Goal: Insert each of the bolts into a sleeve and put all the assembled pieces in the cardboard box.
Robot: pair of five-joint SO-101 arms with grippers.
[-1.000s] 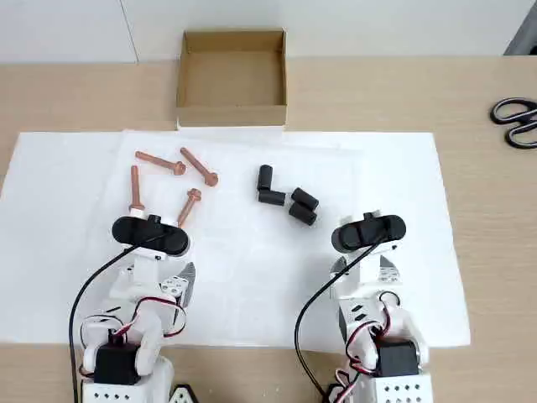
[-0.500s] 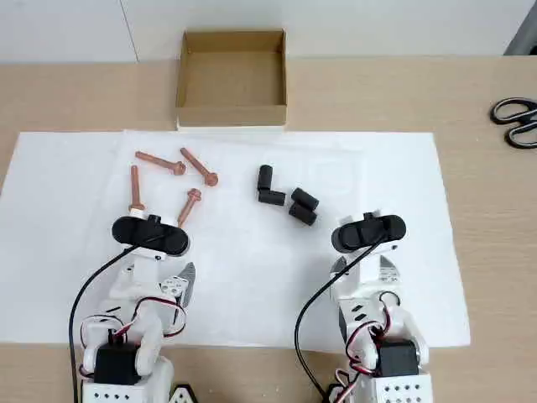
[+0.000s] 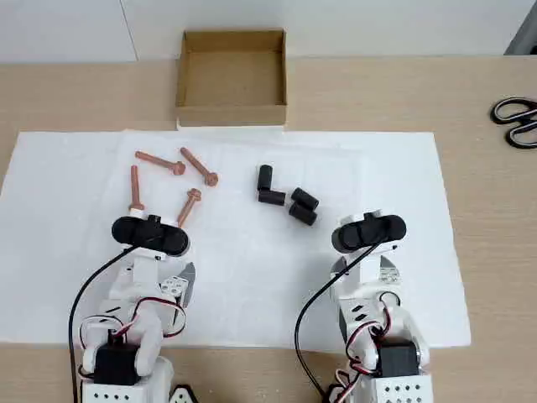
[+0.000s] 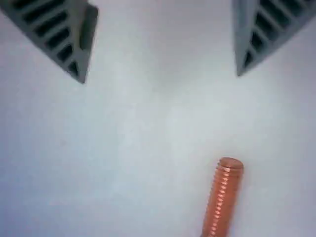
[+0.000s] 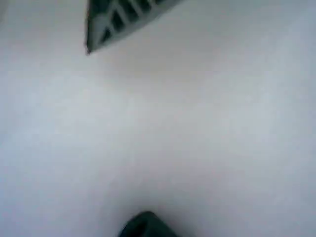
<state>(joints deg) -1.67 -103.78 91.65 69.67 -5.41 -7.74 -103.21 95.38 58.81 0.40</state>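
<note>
Nothing of the task is done yet, as far as the views show: the cardboard box [image 3: 231,115] stands empty at the back of the surface [image 3: 84,92], and no bolt has gone into a sleeve. The four copper bolts [image 3: 159,162] lie loose on the robot's side of the box, off its left corner, between the box and the left arm. The four black sleeves [image 3: 271,198] are bunched just off the box's right corner, about as far from it as the bolts, with a gap between the two groups. So all four insertions and all four drops into the box are left to do. The left claw [image 4: 160,76] is spread wide with nothing in it, held low over the paper farther from the box than the bolts, and one bolt's threaded end [image 4: 223,197] shows in its wrist view. The right claw [image 3: 367,260] sits on the near side of the sleeves from the box, and I cannot tell how far open it is. A dark shape [image 5: 145,224] at the edge of its wrist view is probably a sleeve. The surface is pale wood, with a white paper sheet [image 3: 403,168] spread from the box's front wall back to the arms. A pair of scissors [image 3: 516,122] lies far to the right of the box, and a light wall [image 3: 336,25] rises behind it.
</note>
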